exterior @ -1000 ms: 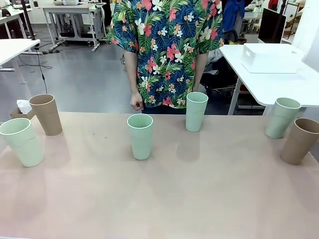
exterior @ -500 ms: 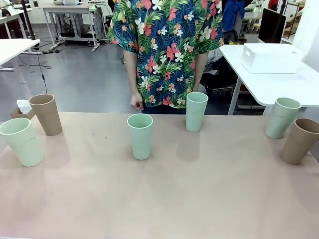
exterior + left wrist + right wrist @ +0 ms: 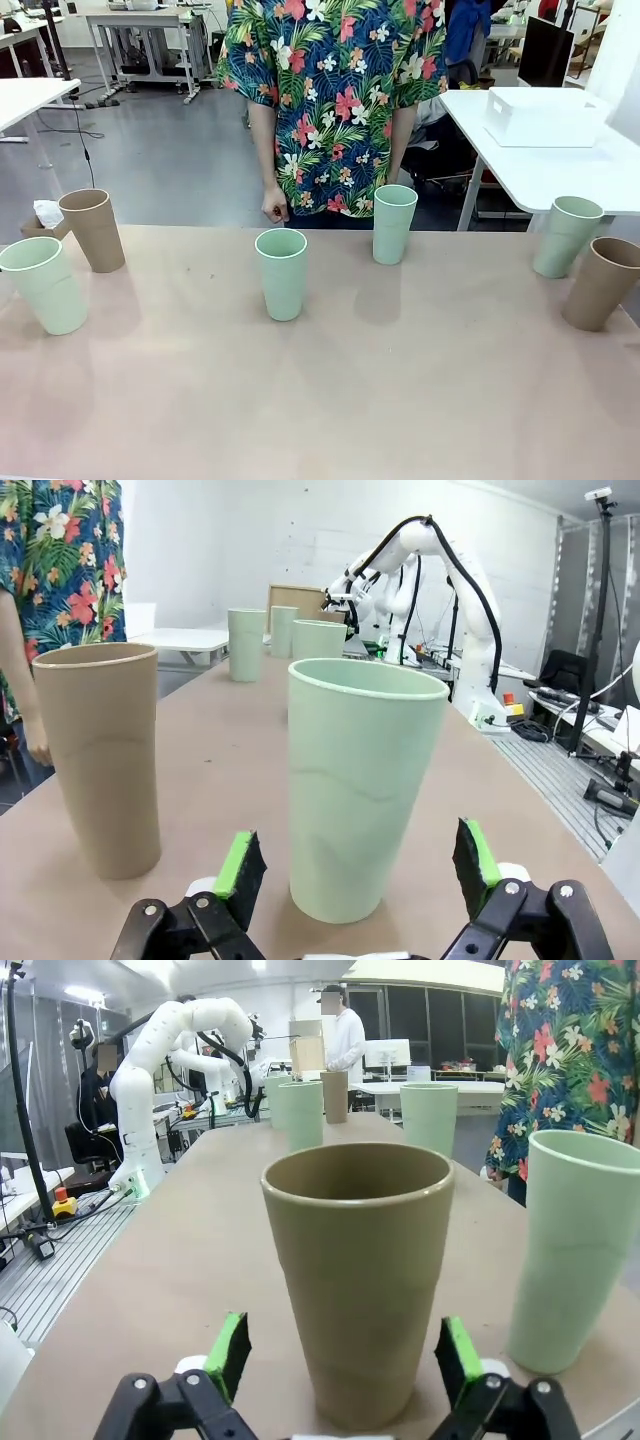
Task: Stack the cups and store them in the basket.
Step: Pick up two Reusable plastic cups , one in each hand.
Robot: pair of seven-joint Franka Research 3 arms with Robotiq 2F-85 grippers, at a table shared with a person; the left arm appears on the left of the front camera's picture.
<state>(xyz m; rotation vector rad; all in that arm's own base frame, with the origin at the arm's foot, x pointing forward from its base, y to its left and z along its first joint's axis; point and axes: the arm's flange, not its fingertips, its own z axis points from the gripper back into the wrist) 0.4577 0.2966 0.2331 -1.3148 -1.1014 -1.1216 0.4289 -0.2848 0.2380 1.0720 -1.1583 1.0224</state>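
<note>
**A:** Why are the left fingers (image 3: 243, 865) spread like that?

**B:** They stand apart and grip nothing. A mint cup (image 3: 365, 785) stands upright just ahead of them, centred on the gap and clear of both pads. My guess is that they are lined up to close on it. A tan cup (image 3: 97, 755) stands off to their left.

**A:** And the right fingers (image 3: 230, 1352)?

**B:** The same: apart and empty, framing a second tan cup (image 3: 358, 1280) just ahead. A second mint cup (image 3: 575, 1250) stands to their right.

**A:** Why is each cup on its own?

**B:** Likely so that open fingers can straddle one without knocking its neighbour. All of them stand mouth-up on the worktop (image 3: 400, 400) and none is nested, so stacking isn't begun.

**A:** What's the count?

**B:** Six cups, four mint and two tan. There is one basket (image 3: 545, 117), on a separate white table beyond the worktop, well apart from both pairs of fingers. A person (image 3: 335, 100) waits at the far edge, touching nothing.
</note>
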